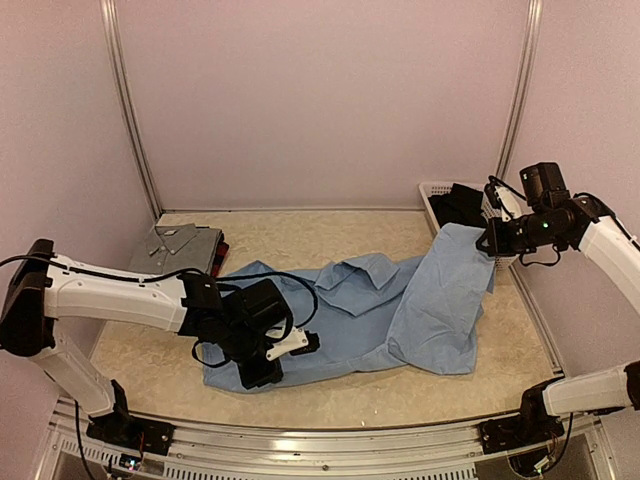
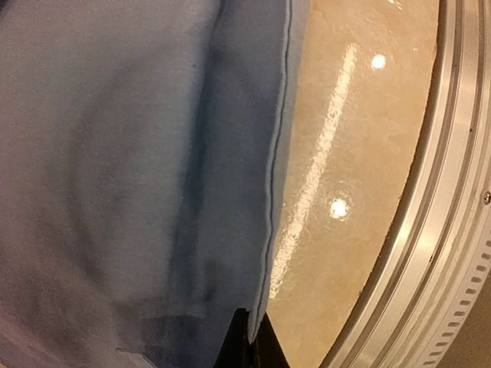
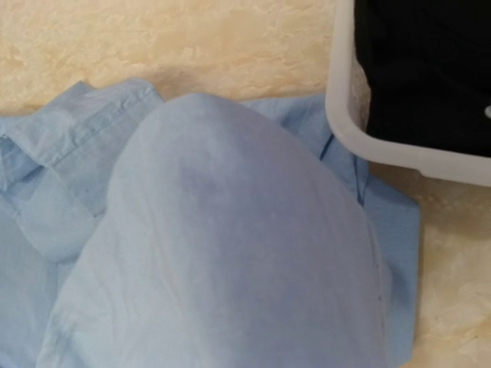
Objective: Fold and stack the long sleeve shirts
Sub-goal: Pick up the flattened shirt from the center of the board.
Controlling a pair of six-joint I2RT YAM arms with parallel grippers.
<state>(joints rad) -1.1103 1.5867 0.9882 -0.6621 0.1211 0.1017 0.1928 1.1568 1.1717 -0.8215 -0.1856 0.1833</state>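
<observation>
- Three shirts on desk [image 1: 300, 232].
- Blue shirt [image 1: 400, 310]: crumpled across mid-desk, its right part lifted toward the basket [image 1: 432, 190].
- Grey shirt [image 1: 175, 245]: folded, back left; plaid shirt [image 1: 221, 250] shows only a red edge at its right side.
- Basket: white, back right, dark cloth [image 1: 460, 205] inside, touching the blue shirt's lifted part.
- Left tool [image 1: 262, 375]: pinched narrow on the blue shirt's near-left hem, low at the desk.
- Right tool [image 1: 488, 243]: clamped on the blue shirt's raised edge beside the basket, with cloth draped over it.
</observation>
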